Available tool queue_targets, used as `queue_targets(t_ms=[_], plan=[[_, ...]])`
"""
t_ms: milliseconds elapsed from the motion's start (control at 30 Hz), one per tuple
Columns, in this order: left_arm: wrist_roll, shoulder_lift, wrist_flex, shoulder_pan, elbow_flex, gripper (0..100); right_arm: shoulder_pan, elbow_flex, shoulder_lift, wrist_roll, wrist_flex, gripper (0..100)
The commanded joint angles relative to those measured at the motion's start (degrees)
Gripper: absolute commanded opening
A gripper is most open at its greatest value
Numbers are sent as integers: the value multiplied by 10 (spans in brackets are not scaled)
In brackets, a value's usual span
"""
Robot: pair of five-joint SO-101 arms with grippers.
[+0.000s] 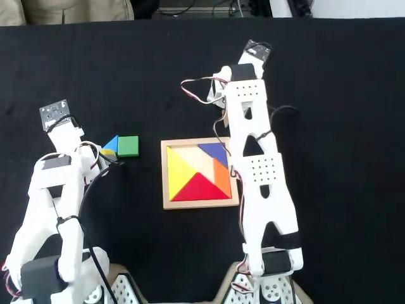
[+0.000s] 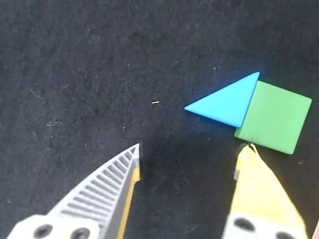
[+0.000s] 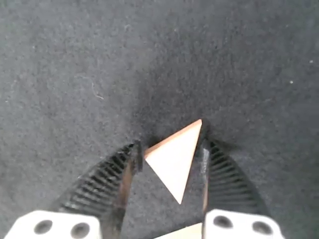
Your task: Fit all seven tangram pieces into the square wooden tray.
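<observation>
- We see the right gripper (image 3: 170, 137) closing on the pale triangle (image 3: 174, 162), one finger on each side, low over the black cloth (image 3: 159, 59). That pinch looks meant for carrying it to the tray.
- The left gripper (image 2: 192, 164) hangs spread wide before the blue triangle (image 2: 227, 102) and green square (image 2: 276, 117), which touch edge to edge.
- The wooden tray (image 1: 166, 174) lies between the arms, partly filled. By our count, three pieces are left.
</observation>
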Motion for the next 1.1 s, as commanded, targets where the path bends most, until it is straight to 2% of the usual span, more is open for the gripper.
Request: queue_targets(t_ms=[0,200,300,500,600,700,867,1067], plan=[[3,0,-9,-3,-3,297,-1,-15,-2,-4,11,175],[3,0,-9,-3,-3,297,0,-15,-2,-3,31,103],[3,0,-9,-3,-3,297,1,-15,-2,21,31,77],[3,0,-9,-3,-3,297,0,-30,-14,53,40,74],[3,0,-9,-3,-3,296,-10,-73,-36,98,69,74],[3,0,-10,-3,-3,296,-33,-87,-69,181,71,74],[3,0,-10,-3,-3,296,-75,-2,-141,246,71,74],[3,0,-10,-3,-3,296,-103,225,-284,262,71,75]])
